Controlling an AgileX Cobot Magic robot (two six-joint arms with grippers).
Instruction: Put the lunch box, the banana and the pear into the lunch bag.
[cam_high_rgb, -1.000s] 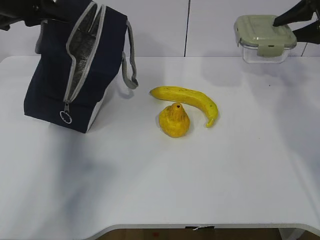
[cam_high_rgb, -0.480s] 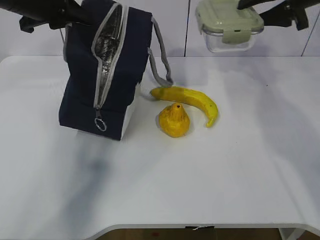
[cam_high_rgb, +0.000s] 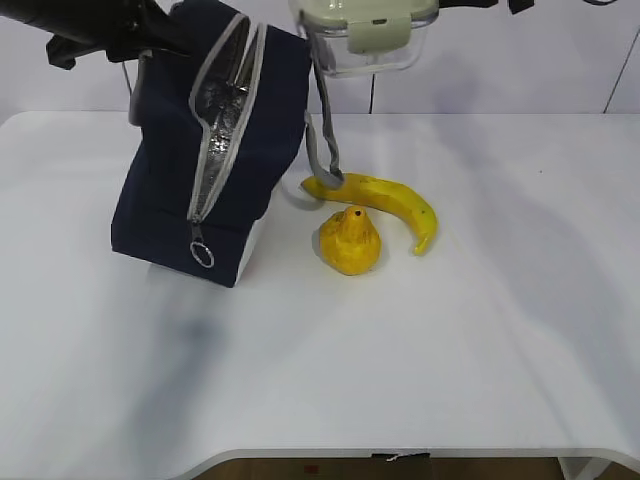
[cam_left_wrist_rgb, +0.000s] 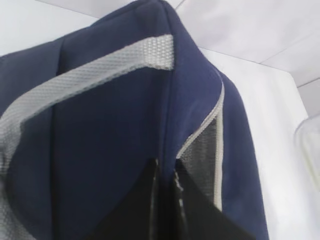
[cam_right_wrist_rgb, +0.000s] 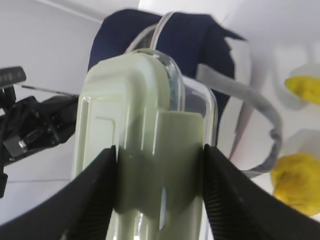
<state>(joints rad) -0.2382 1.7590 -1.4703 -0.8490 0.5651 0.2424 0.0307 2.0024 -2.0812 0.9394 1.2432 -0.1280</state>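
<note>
1. I see the lunch box (cam_high_rgb: 367, 35) in the air at the top of the exterior view, just above and to the right of the lunch bag's open top, lid up and clear base below. My right tool (cam_right_wrist_rgb: 159, 192) pinches it – in the right wrist view the 2 dark fingers (cam_right_wrist_rgb: 95, 200) press on either side of the pale green lid.
2. The lunch bag (cam_high_rgb: 215, 145) stands tilted on the table (cam_high_rgb: 450, 350), zipper open along its front face, silver lining showing in the gap, ring pull (cam_high_rgb: 203, 257) hanging at the low end of the zip. One grey handle (cam_high_rgb: 325, 135) droops down its right side, nearly to the banana's end.
3. My left tool (cam_left_wrist_rgb: 165, 200) holds the bag's upper edge – in the left wrist view the 2 dark fingers are pressed together on the navy fabric beside the zipper opening.
4. The banana (cam_high_rgb: 380, 200) lies on the table just right of the bag, curving down to a greenish tip at the right.
5. The pear (cam_high_rgb: 348, 240) sits just in front of the banana, stem end up, close to the bag's white lower panel.
</note>
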